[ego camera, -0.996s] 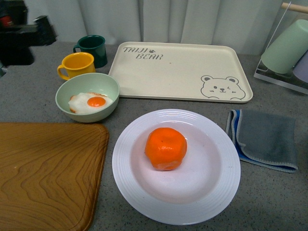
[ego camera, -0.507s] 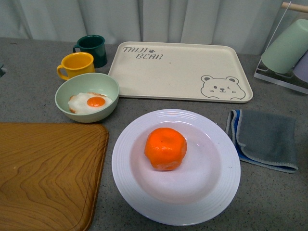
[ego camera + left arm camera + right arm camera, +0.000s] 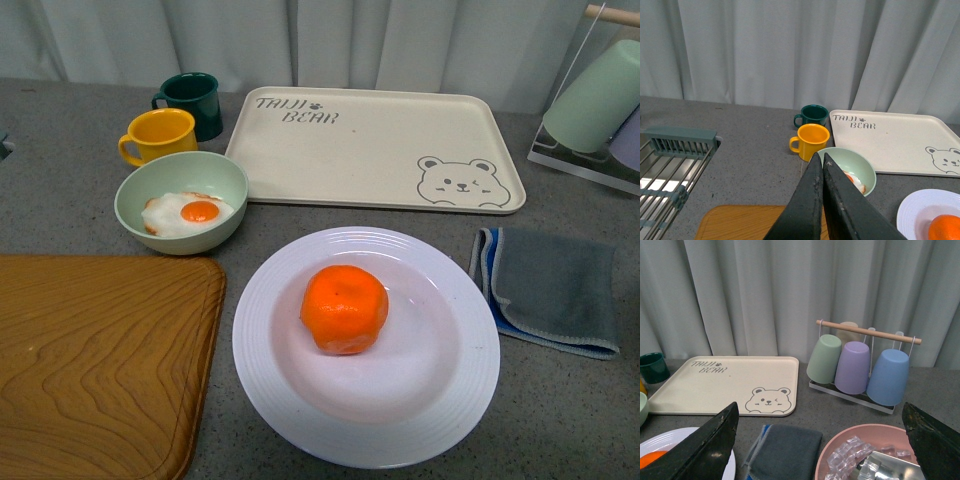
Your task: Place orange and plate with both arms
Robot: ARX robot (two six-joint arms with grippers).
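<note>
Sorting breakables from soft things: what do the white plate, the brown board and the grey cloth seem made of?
The plate looks like glazed ceramic, possibly melamine: smooth white, soft sheen, moulded rim ridges. The board seems wood or wood-look laminate: swirling brown grain, matte. The cloth looks like microfibre: fuzzy grey surface, blue stitched edge, folded.

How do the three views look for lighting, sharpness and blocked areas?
Front view: even, sharp, only a soft shadow under the orange on the plate. Left wrist view: sharp, the shut left gripper hides part of the bowl. Right wrist view: sharp, the open right gripper masks two corners with its dark fingers.
</note>
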